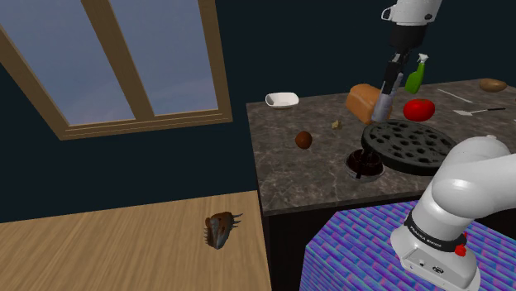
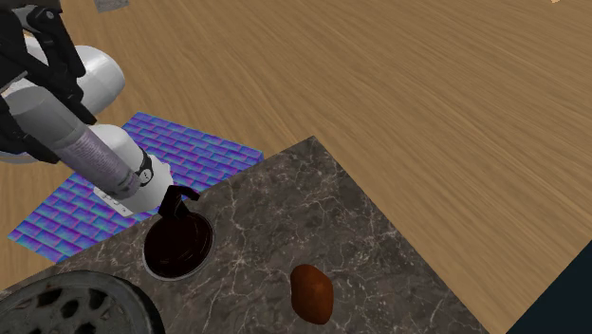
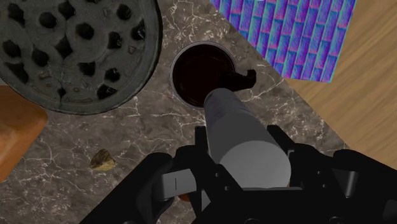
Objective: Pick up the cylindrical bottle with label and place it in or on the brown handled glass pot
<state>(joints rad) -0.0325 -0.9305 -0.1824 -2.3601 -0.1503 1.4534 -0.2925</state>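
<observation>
Seemingly mid-carry, the end effector (image 3: 243, 153) clasps the grey bottle (image 3: 236, 124) above the bench (image 3: 143, 130) near the dark brown pot (image 3: 198, 71); next, it should centre over the mouth and lower.

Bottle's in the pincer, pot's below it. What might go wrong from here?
The bottle hangs long below the pincer, and the mouth of the pot looks narrow: it may catch the rim or handle and topple out. The pot stands near the edge of the counter, so a knock might shove it off.
</observation>
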